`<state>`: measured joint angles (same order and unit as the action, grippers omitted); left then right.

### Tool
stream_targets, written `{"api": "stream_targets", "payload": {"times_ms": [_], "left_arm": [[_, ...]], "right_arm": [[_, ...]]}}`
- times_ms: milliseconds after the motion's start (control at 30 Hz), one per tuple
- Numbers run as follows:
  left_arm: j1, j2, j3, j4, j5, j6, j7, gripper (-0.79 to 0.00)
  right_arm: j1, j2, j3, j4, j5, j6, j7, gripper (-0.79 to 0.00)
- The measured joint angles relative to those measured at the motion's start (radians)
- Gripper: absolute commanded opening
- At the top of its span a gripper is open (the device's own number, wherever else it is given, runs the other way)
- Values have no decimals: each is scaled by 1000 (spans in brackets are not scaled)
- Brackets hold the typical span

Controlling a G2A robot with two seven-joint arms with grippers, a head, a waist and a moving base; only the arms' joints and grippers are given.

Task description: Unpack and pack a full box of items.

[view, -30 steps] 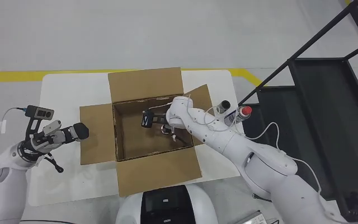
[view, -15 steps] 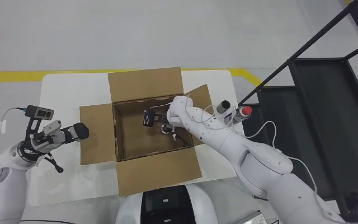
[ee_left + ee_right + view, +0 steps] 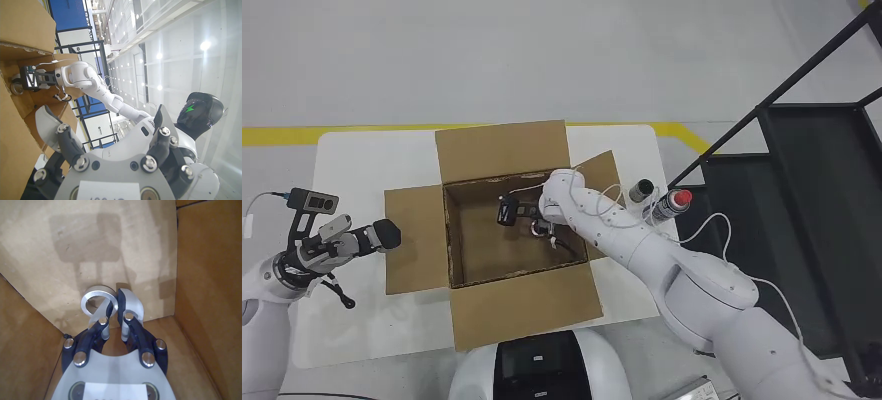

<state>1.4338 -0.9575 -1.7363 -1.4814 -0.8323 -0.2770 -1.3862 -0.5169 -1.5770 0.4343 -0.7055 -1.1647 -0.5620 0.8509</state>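
An open cardboard box [image 3: 502, 150] stands in the middle of the white table [image 3: 362, 160]. My right gripper [image 3: 114, 306] is down inside the box, shut on a silver metal ring [image 3: 99, 303]. One finger is inside the ring and the other outside its wall, low over the box floor [image 3: 56, 247]. The left wrist view shows the ring [image 3: 16, 89] under the right wrist near a box wall [image 3: 22, 22]. At the table's left side, my left gripper [image 3: 382, 235] stands outside the box, open [image 3: 102, 117] and holding nothing.
Two small upright bottles, one grey-capped [image 3: 644, 188] and one red-capped [image 3: 674, 202], stand on the table right of the box. A black metal stair frame [image 3: 802, 180] rises just beyond the table's right edge. The box flaps [image 3: 414, 240] lie folded outward.
The right wrist has moved slightly down, and its gripper has closed on the ring. The left arm has not moved.
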Motion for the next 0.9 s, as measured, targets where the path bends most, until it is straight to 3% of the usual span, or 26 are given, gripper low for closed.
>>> {"api": "stream_targets", "payload": {"times_ms": [167,300,467,633,767,900], "left_arm": [[0,0,0,0,0,0,0,0],[0,0,0,0,0,0,0,0],[0,0,0,0,0,0,0,0],[0,0,0,0,0,0,0,0],[0,0,0,0,0,0,0,0],[0,0,0,0,0,0,0,0]], "right_arm": [[15,1,22,-39,-3,-2,-23,-785],[11,28,70,-136,0,2,-4,-785],[-65,96,181,-354,8,5,61,-785],[-192,166,318,-551,40,-62,68,-785],[-251,192,382,-619,82,-136,32,-785],[-249,192,380,-617,81,-130,32,-785]]}}
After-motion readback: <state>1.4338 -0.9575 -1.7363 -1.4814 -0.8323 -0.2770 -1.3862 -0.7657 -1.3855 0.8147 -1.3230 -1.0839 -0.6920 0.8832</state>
